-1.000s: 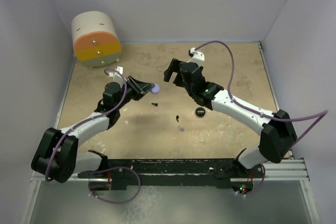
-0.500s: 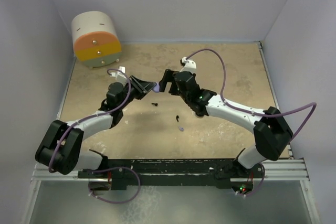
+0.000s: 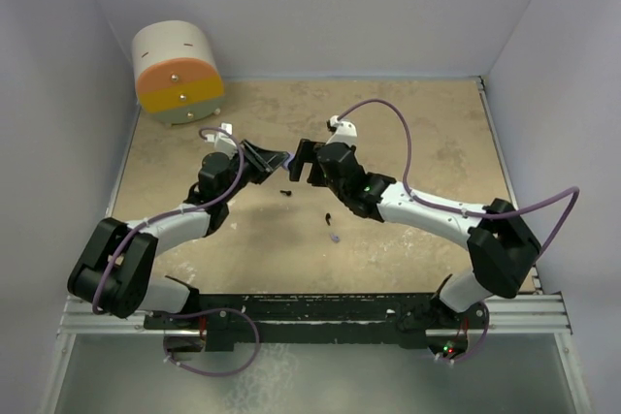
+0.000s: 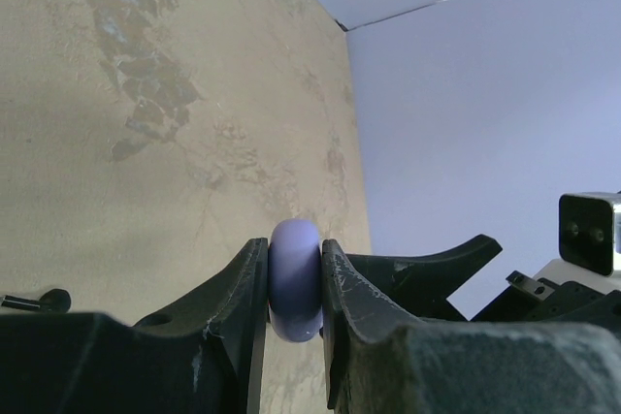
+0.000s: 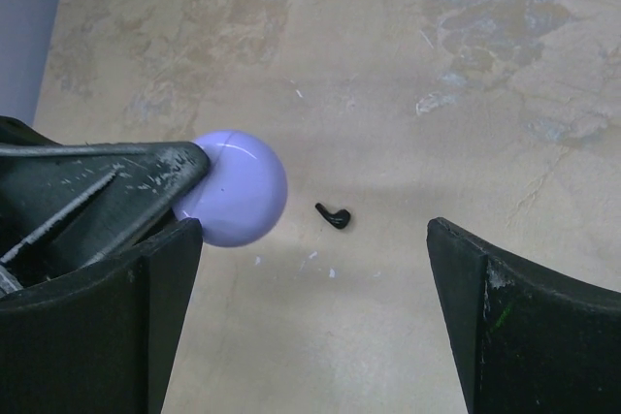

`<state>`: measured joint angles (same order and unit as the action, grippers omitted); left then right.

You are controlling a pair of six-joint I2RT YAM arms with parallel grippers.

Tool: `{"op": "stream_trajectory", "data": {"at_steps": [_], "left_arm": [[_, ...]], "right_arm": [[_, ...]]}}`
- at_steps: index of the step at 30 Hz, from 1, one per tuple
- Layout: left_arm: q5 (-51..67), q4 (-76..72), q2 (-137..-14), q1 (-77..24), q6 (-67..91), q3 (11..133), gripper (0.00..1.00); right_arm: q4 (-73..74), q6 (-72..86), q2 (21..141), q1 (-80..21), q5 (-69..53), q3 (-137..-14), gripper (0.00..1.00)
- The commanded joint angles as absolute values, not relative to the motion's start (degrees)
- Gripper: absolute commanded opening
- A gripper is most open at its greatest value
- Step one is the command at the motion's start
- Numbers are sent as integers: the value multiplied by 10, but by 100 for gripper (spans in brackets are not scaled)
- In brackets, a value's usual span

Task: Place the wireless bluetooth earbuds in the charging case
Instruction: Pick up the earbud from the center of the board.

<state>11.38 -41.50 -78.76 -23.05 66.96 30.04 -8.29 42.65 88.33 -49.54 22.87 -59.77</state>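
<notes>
My left gripper point(image 4: 295, 257) is shut on the rim of a round lavender charging case point(image 4: 295, 280), holding it edge-up above the table. My right gripper point(image 5: 315, 307) is open and level with it, its left finger right beside the case point(image 5: 235, 189) without touching. From the top view the two grippers, left point(image 3: 282, 157) and right point(image 3: 304, 164), meet nose to nose. One black earbud point(image 5: 335, 215) lies on the table below them, also visible from above point(image 3: 287, 192). A second black earbud point(image 3: 327, 219) and a lavender earbud point(image 3: 334, 237) lie nearer the arms' bases.
A round cream, orange and green drawer unit point(image 3: 178, 73) stands at the back left corner. Pale walls close in the tabletop point(image 3: 437, 133) on three sides. A black rail point(image 3: 320, 312) runs along the near edge.
My right arm has swung left until its open gripper reaches the lavender case, and it now covers the black disc seen earlier. The left gripper has barely moved.
</notes>
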Motion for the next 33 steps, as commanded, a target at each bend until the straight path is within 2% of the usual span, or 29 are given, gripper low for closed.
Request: {"op": "stream_trajectory", "data": {"at_steps": [1, 27, 33], "left_arm": [[113, -451, -782, -233, 671, 312, 0], [138, -467, -747, -237, 704, 285, 0], [123, -456, -729, -232, 705, 281, 0]], "right_arm": [[-99, 437, 852, -497, 233, -580, 100], [-118, 430, 902, -472, 227, -575, 100], [-80, 439, 885, -468, 243, -570, 100]]}}
